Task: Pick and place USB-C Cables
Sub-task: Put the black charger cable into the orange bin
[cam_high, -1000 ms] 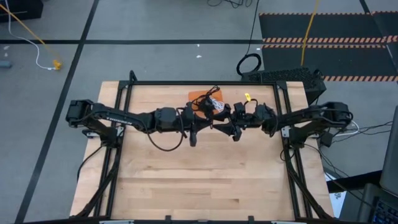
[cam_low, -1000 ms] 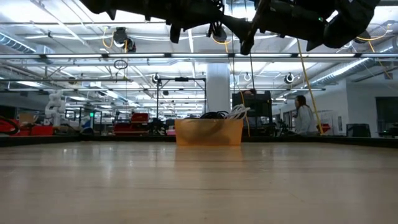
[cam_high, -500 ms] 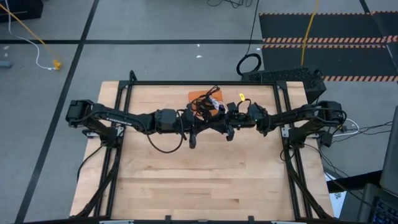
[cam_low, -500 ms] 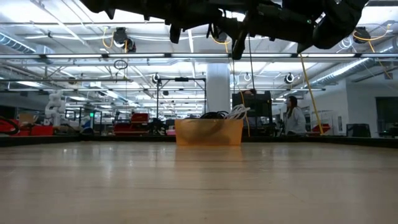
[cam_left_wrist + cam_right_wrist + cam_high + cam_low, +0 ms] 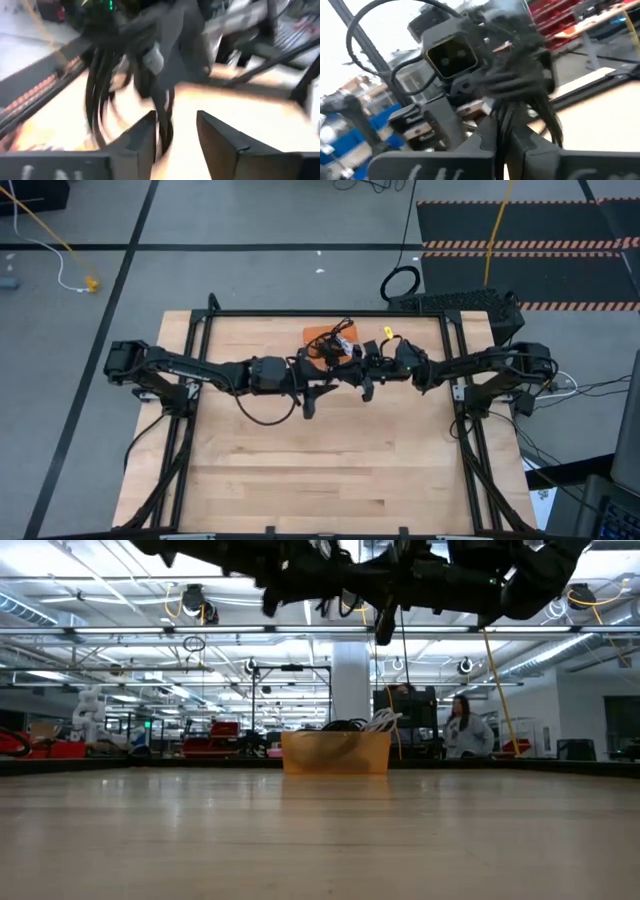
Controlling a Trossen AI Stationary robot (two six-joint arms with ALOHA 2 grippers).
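- High view: both arms meet over the far middle of the wooden surface, beside an orange box holding a tangle of cables.
- Low view: a tan box shows the cables' loops over its rim; a person stands behind.
- Left wrist view: the left gripper stands parted, empty.
- Right wrist view: the right gripper pinches a black cable that hangs in strands.
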